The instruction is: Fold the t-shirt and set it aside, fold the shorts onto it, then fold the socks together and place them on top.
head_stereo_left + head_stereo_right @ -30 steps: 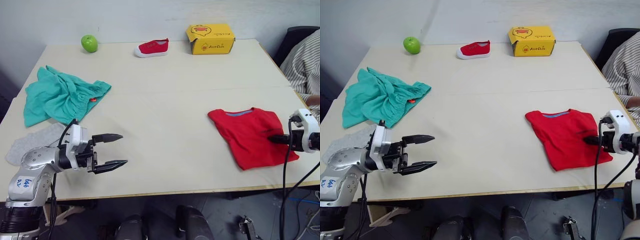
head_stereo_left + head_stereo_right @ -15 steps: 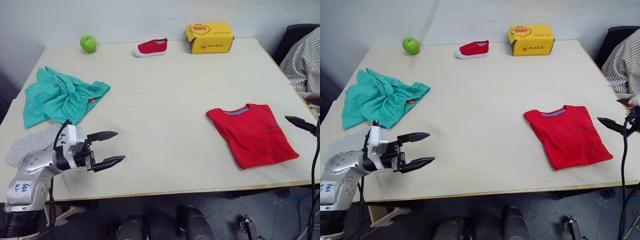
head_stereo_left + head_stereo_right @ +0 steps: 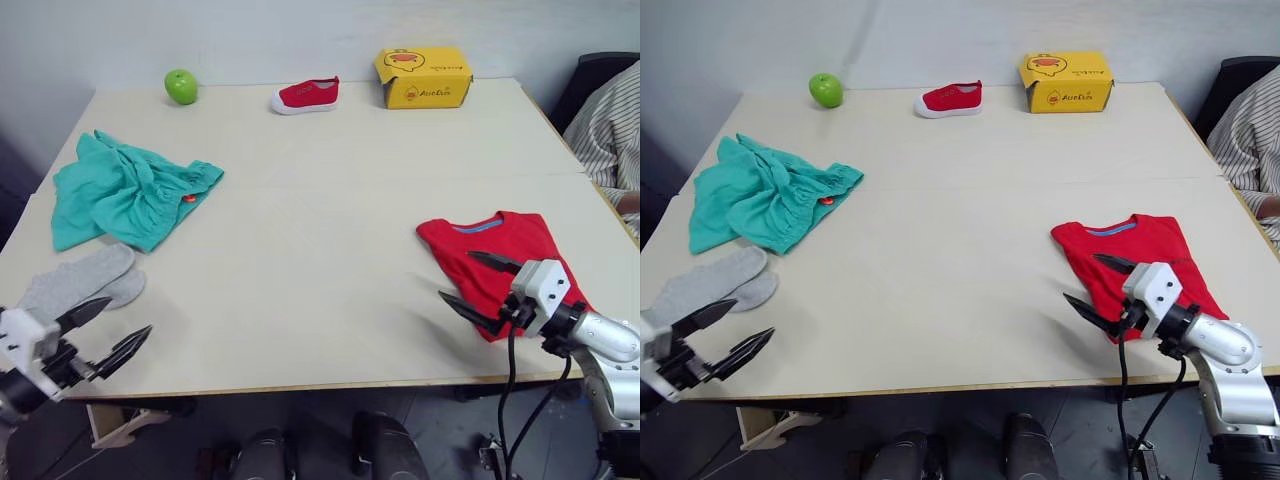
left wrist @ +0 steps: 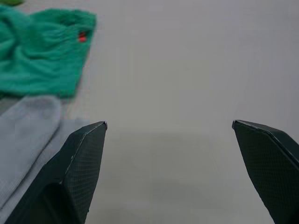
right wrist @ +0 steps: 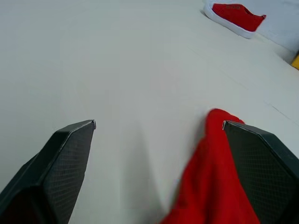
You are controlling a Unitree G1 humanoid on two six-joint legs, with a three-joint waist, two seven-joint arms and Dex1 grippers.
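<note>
L pincer (image 3: pixel 100 332) has pulled back to the near-left corner of the counter (image 3: pixel 330 260); it sat further in 1 s ago. Fingers spread wide, holding nothing. It hangs just near of the socks (image 3: pixel 80 283), which lie flat side by side and unfolded, no contact.

Shorts (image 3: pixel 125 188) are behind the socks on the left half, still a crumpled heap, orange-red tag facing the middle. Untouched across the frames.

Far edge, l to r: green apple (image 3: pixel 181 86), small red shoe (image 3: pixel 305 95), yellow box (image 3: pixel 424 76). None of them part of the job.

T-shirt (image 3: pixel 495 255) lies on the right half, folded to a compact rectangle, blue neck label at its far side. Same spot as before.

R pincer (image 3: pixel 478 282) is the main change: 1 s ago it was out at the shirt's right edge, then swung clear; now it comes in from the near-right, fingers spread, empty. One tip is over the red cloth, the other off its near-left edge; contact unclear.

Person in a striped sleeve (image 3: pixel 605 130) sits at far right.

Judgement: shirt fold looks done and released. Next step is prob. the socks, close by the L pincer, so only a short move is needed.
</note>
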